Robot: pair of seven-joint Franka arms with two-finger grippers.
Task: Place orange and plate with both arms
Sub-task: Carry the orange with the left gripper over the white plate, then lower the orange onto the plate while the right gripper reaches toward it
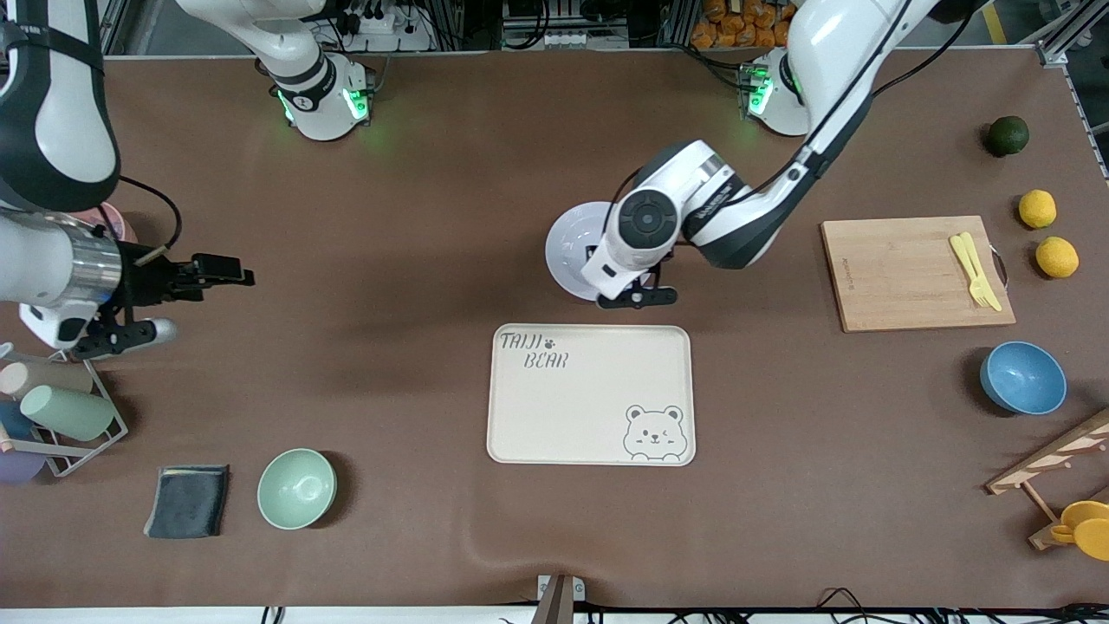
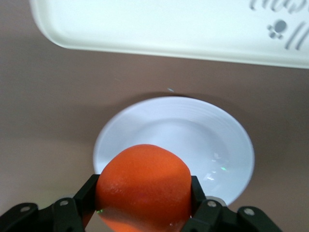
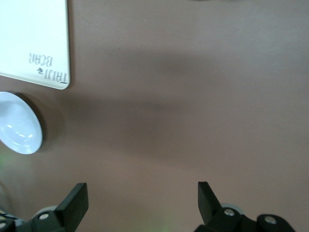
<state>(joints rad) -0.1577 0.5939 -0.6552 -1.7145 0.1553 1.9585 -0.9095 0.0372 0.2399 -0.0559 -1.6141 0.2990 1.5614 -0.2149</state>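
The left pincer [image 2: 143,212], clamped on the orange [image 2: 143,186], hangs over the plate [image 2: 203,130] beside the tray [image 1: 589,394], likely to drop it there, while the right pincer [image 3: 142,200] moves separately over bare table [image 1: 390,260].

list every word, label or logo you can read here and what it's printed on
"TAIJI BEAR", with a paw print: on the cream tray, also legible in the right wrist view.
Small print along an edge of the wooden cutting board: too small to read.
Lettering on the left arm's wrist: too small to read.
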